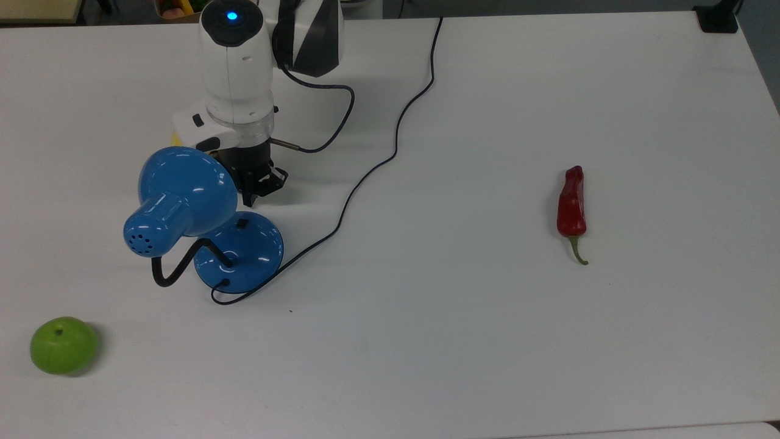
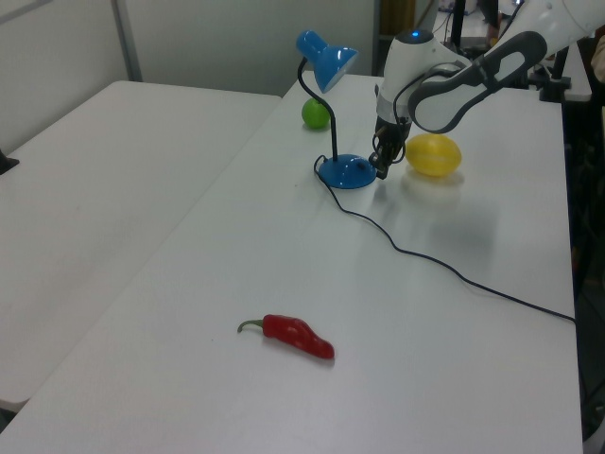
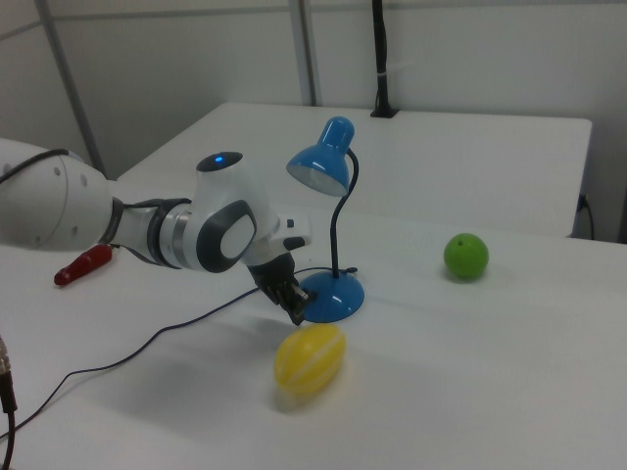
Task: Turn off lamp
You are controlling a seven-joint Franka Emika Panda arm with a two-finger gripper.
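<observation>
The blue lamp stands at the top view's left, with its bell shade (image 1: 183, 189) over the round base (image 1: 247, 253) on a bent black neck. No light comes from the shade (image 3: 320, 168) and the table under it is unlit. A small black switch (image 1: 242, 224) shows bare on the base. My gripper (image 1: 251, 197) hangs just beyond the base's far edge, fingers shut with nothing between them, a little above the table and off the switch. In the left view the gripper (image 2: 382, 170) sits at the base's right rim (image 2: 348, 172).
A thin black cord (image 1: 378, 164) snakes from the base to the table's far edge. A yellow lemon (image 3: 310, 358) lies beside the arm. A green fruit (image 1: 63, 344) sits at the top view's lower left, a red chili (image 1: 571, 204) at its right.
</observation>
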